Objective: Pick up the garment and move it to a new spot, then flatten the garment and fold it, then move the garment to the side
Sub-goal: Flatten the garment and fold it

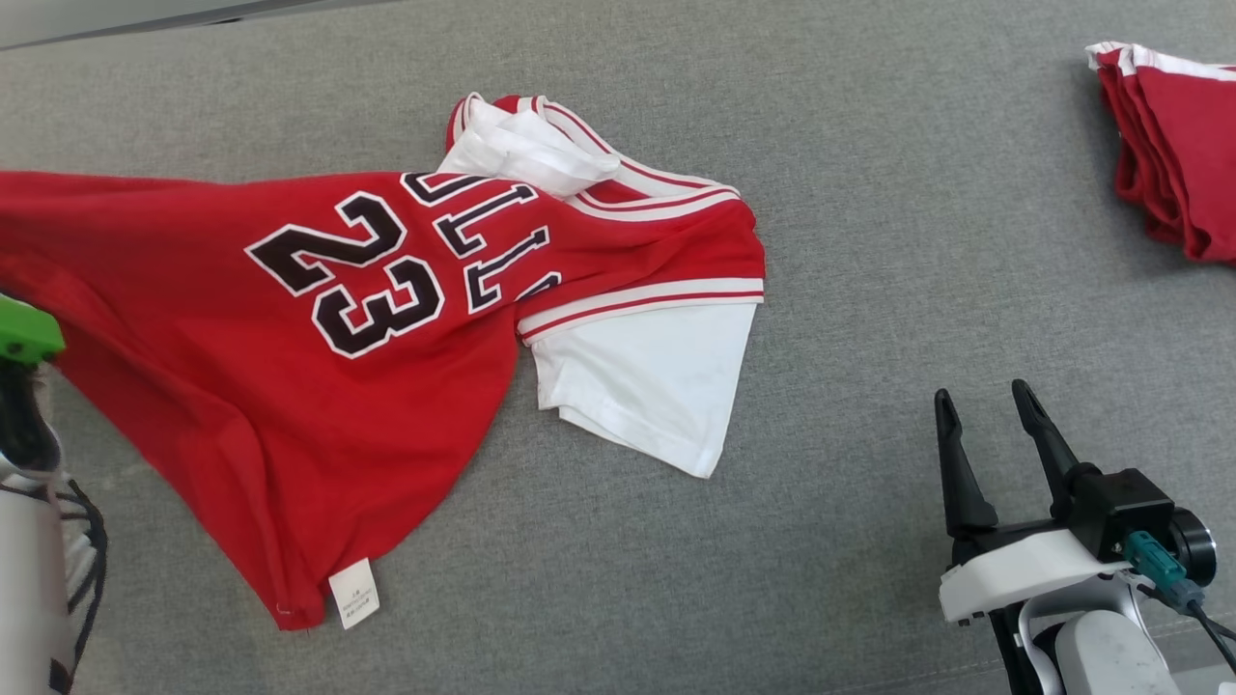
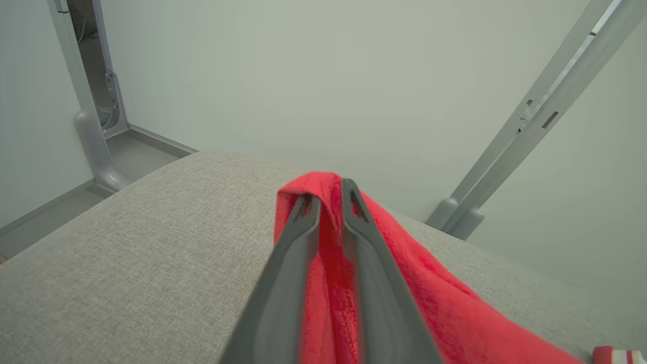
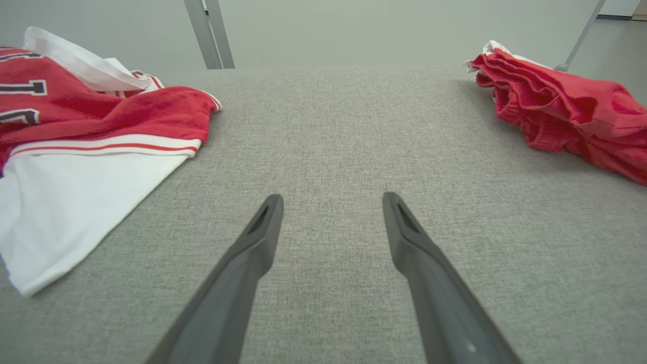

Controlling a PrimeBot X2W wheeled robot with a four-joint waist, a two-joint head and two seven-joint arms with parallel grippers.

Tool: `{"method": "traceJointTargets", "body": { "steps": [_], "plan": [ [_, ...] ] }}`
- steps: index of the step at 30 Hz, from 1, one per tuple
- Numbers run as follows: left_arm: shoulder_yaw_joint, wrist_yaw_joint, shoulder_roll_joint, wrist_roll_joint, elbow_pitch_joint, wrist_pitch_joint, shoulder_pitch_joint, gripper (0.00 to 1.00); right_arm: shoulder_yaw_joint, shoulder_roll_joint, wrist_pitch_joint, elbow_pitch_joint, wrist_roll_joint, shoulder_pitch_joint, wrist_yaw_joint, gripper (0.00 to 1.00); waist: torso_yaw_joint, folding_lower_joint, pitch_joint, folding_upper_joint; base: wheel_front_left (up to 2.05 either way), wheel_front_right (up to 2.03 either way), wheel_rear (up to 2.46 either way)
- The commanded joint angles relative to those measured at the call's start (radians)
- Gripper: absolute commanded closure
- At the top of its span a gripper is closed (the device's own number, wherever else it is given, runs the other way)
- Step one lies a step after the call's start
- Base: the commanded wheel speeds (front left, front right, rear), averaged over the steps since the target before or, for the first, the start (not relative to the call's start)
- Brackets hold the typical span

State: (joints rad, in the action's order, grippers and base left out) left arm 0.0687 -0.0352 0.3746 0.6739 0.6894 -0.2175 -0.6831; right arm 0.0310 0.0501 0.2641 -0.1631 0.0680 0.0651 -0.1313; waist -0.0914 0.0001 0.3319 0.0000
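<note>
The garment (image 1: 319, 367) is a red jersey with the number 23 (image 1: 352, 270) in black and white, and it lies on the grey fabric surface (image 1: 869, 193), in the left and middle part of the head view. Its white sleeve (image 1: 647, 386) lies flat and points toward the robot, and a small white label (image 1: 353, 593) shows at the near hem. The collar side is bunched at the far edge, with white cloth folded over it. The left end of the garment looks raised from the surface and a little blurred, near the green part (image 1: 24, 328) of the left arm. In the left wrist view the left gripper (image 2: 331, 194) has its two fingers almost together, and a red fold of the garment passes between them and over the tips. Whether they really clamp the cloth or only have it lying loose between them, I cannot tell. The right gripper (image 1: 985, 396) is at the lower right of the head view, well apart from the garment, and its fingers are spread wide with nothing between them — under them in the right wrist view is only the bare grey surface. A second pile of red cloth (image 1: 1173, 145) with white trim lies at the far right edge, well apart from both the garment and the right gripper.
</note>
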Motion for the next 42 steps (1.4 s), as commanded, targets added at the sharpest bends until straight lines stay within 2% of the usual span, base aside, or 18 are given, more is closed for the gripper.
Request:
{"method": "traceJointTargets", "body": {
  "steps": [1,3,6,10,12,15,18,22,26,30,35,42],
  "plan": [
    [-0.018,0.009,0.002,-0.021,0.034,0.011,0.004,0.00,-0.002,0.002,0.000,-0.001,-0.001,-0.001,0.001,0.00,0.010,-0.0001,-0.021,0.0000,0.00,0.00,0.00],
    [-0.057,0.019,0.007,-0.050,0.068,0.010,0.011,0.00,-0.002,0.002,0.000,0.000,-0.003,-0.009,0.001,0.00,0.022,-0.0001,-0.040,0.0000,0.00,0.00,0.00],
    [-0.082,0.007,-0.004,-0.097,0.076,-0.024,0.043,0.00,0.002,0.002,0.000,0.002,-0.006,-0.026,0.001,0.00,0.046,-0.0001,-0.077,0.0000,0.00,0.00,0.00],
    [-0.103,0.000,-0.059,-0.152,0.015,-0.047,0.132,0.00,0.021,0.002,0.000,0.008,-0.013,-0.052,0.001,0.00,0.087,-0.0001,-0.147,0.0000,0.00,0.00,0.00],
    [-0.096,-0.009,-0.087,-0.189,-0.076,-0.049,0.200,0.00,0.031,0.002,0.000,0.013,-0.021,-0.071,0.001,0.00,0.104,-0.0001,-0.188,0.0000,0.00,0.00,0.00],
    [-0.072,-0.016,-0.177,-0.230,-0.219,-0.045,0.369,0.00,0.038,0.002,0.000,0.026,-0.032,-0.096,0.001,0.00,0.122,-0.0001,-0.257,0.0000,0.00,0.00,0.00],
    [-0.055,-0.017,-0.243,-0.282,-0.339,-0.046,0.517,0.00,0.042,0.002,0.000,0.042,-0.041,-0.127,0.001,0.00,0.134,-0.0001,-0.318,0.0000,0.00,0.00,0.00],
    [-0.060,-0.014,-0.301,-0.336,-0.466,-0.046,0.674,0.00,0.056,0.002,0.000,0.079,-0.055,-0.151,0.001,0.00,0.153,-0.0001,-0.348,0.0000,0.00,0.00,0.00],
    [-0.097,-0.005,-0.319,-0.403,-0.531,-0.046,0.785,0.00,0.071,0.002,0.000,0.097,-0.064,-0.172,0.001,0.00,0.166,-0.0001,-0.367,0.0000,0.00,0.00,0.00],
    [-0.129,-0.018,-0.323,-0.449,-0.553,-0.046,0.863,0.00,0.094,0.002,0.000,0.104,-0.067,-0.190,0.001,0.00,0.175,-0.0001,-0.384,0.0000,0.00,0.00,0.00],
    [-0.148,-0.036,-0.323,-0.435,-0.579,-0.046,0.866,0.00,0.085,0.002,0.000,0.099,-0.054,-0.198,0.001,0.00,0.183,-0.0001,-0.384,0.0000,0.00,0.00,0.00],
    [-0.155,-0.030,-0.323,-0.455,-0.613,-0.046,0.850,0.00,0.061,0.002,0.000,0.097,-0.051,-0.190,0.001,0.00,0.179,-0.0001,-0.375,0.0000,0.00,0.00,0.00]
  ]
}}
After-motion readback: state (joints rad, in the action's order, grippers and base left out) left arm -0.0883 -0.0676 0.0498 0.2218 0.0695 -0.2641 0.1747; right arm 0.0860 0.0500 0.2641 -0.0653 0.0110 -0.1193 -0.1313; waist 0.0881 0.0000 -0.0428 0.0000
